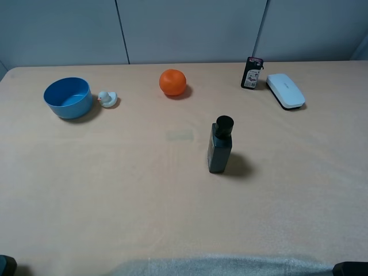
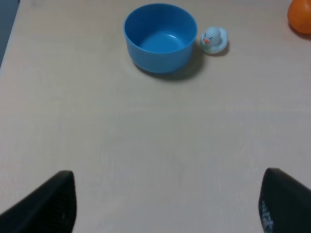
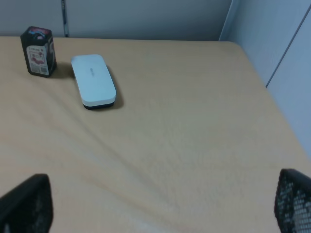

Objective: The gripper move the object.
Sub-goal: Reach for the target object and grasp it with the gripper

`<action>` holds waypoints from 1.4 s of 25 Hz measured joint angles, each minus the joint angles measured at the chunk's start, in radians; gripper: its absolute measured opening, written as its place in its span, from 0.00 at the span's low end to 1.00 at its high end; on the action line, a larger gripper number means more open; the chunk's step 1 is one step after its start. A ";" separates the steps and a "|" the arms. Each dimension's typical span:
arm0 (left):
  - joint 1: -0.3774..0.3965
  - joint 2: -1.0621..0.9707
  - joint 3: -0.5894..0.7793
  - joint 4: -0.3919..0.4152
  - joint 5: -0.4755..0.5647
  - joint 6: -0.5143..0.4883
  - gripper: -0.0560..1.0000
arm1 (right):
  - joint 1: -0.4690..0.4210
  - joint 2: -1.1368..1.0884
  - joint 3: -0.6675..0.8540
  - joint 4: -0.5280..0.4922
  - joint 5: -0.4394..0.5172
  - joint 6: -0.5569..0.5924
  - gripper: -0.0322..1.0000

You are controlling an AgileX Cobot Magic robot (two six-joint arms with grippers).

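The object, a tall dark green-black bottle (image 1: pixel 219 148) with a round black cap, stands upright near the middle of the table in the exterior high view. It shows in neither wrist view. My left gripper (image 2: pixel 167 201) is open and empty, its two black fingers (image 2: pixel 46 206) spread wide over bare table at the near left. My right gripper (image 3: pixel 163 204) is open and empty too, its fingers (image 3: pixel 26 204) spread over the near right part of the table. Both grippers are far from the bottle, and only dark bits of them show at the bottom corners of the exterior view.
A blue bowl (image 1: pixel 68 98) (image 2: pixel 160 38) stands at the back left with a small white duck (image 1: pixel 107 99) (image 2: pixel 213 40) beside it. An orange ball (image 1: pixel 172 82) lies at the back centre. A small black packet (image 1: pixel 252 73) (image 3: pixel 39 51) and a white case (image 1: pixel 285 90) (image 3: pixel 93 80) are at the back right.
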 joint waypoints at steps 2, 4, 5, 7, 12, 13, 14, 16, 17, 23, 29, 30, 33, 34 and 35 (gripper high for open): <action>0.000 0.000 0.000 0.000 0.000 0.000 0.83 | 0.000 0.000 0.000 0.000 0.000 0.000 0.70; 0.000 0.000 0.000 0.000 0.000 0.000 0.83 | 0.000 0.000 0.000 0.000 0.000 0.000 0.70; 0.000 0.000 0.000 0.000 0.000 0.000 0.83 | 0.000 0.000 0.000 0.000 0.000 0.000 0.70; 0.000 0.000 0.000 0.000 0.000 0.000 0.83 | 0.000 0.000 0.000 0.000 0.000 0.000 0.70; 0.000 0.000 0.000 0.000 0.000 0.000 0.83 | 0.000 0.000 0.000 0.000 0.000 0.000 0.70; 0.000 0.000 0.000 0.000 0.000 0.000 0.83 | 0.000 0.000 0.000 0.000 0.000 0.000 0.70; 0.000 0.000 0.000 0.000 0.000 0.000 0.83 | 0.000 0.000 0.000 0.000 0.000 0.000 0.70; 0.000 0.000 0.000 0.000 0.000 0.000 0.83 | 0.000 0.000 0.000 0.000 0.000 0.000 0.70; 0.000 0.000 0.000 0.000 0.000 0.000 0.83 | 0.000 0.000 0.000 0.000 0.000 0.000 0.70; 0.000 0.000 0.000 0.000 0.000 0.000 0.83 | 0.000 0.000 0.000 0.000 0.000 0.003 0.70; 0.000 0.000 0.000 0.000 0.000 0.000 0.83 | 0.000 0.000 0.000 0.000 0.000 0.005 0.70; 0.000 0.000 0.000 0.000 0.000 0.000 0.83 | 0.000 0.000 0.000 -0.002 0.000 0.010 0.70; 0.000 0.000 0.000 0.000 0.000 0.000 0.83 | 0.000 0.000 0.000 -0.008 0.000 0.018 0.70; 0.000 0.000 0.000 0.000 0.000 0.000 0.83 | 0.000 0.000 0.000 -0.008 0.000 0.019 0.70; 0.000 0.000 0.000 0.000 0.000 0.000 0.83 | 0.000 0.000 0.000 -0.008 0.000 0.019 0.70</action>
